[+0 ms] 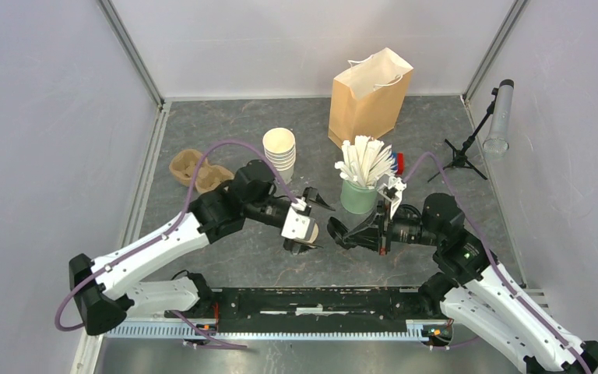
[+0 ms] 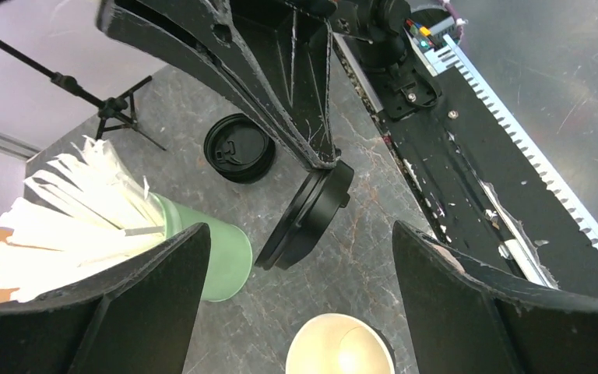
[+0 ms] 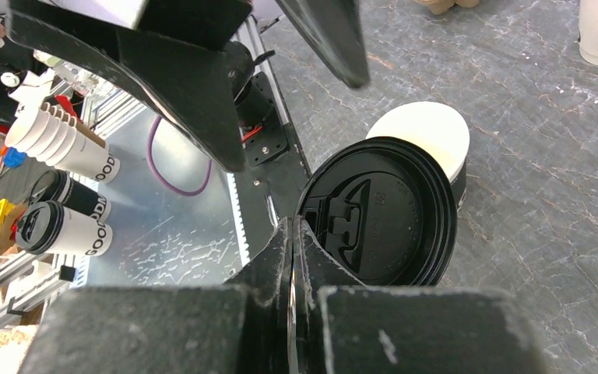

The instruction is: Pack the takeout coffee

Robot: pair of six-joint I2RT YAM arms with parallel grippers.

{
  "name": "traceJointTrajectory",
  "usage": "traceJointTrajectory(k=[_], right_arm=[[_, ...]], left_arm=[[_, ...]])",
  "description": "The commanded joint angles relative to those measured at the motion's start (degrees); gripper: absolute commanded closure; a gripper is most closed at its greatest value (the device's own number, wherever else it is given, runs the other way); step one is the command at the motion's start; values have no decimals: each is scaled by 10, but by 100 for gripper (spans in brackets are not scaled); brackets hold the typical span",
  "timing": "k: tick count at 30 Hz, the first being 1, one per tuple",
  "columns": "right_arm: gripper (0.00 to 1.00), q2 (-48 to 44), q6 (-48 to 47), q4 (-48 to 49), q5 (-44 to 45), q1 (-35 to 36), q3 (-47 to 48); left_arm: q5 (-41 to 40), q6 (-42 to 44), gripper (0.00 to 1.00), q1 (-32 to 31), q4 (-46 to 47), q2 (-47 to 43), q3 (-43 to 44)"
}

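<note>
Right wrist | right claw [image 3: 292, 238] clenched on black lid [image 3: 378, 210] | left claw [image 2: 300, 234] splayed facing lid

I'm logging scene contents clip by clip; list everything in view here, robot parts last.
open cup: one, cream, lidless, on the table, front centre
held lid: one, black, raised on edge beside the open cup
second lid: one, black, flat on the table
green cup: one, holding white sticks, centre
cup stack: one, cream, lidless, left of centre
paper bag: one, brown, upright at the back
cup carrier: one, brown, left of the cup stack
tripod: one, black, rear right
left pincer: one, black, open, facing the held lid
right pincer: one, black, shut on the held lid's rim
</note>
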Motion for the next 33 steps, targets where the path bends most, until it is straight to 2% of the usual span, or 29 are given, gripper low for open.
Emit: traceJointTrajectory(k=[1,4,11,27,30,33], right_arm=[[100,-9,-7,26,-22,3,26],[100,-9,-7,26,-28,3,27],[100,-10,-15,20,-34,3,33],[100,-4,-22,21,-29,3,25],[100,-4,-17,28,-23,3,19],[100,-7,-6,39,-9,3,11]], left_arm=[[-38,53,6,-30,-13,34,34],[-46,63,6,-48,-16,57,46],[-77,95,13,-72,-60,91,80],[-92,58,57,-74,-61,91,79],[-103,27,65,-73,-49,90,79],[-108,-2,68,-74,-50,93,83]])
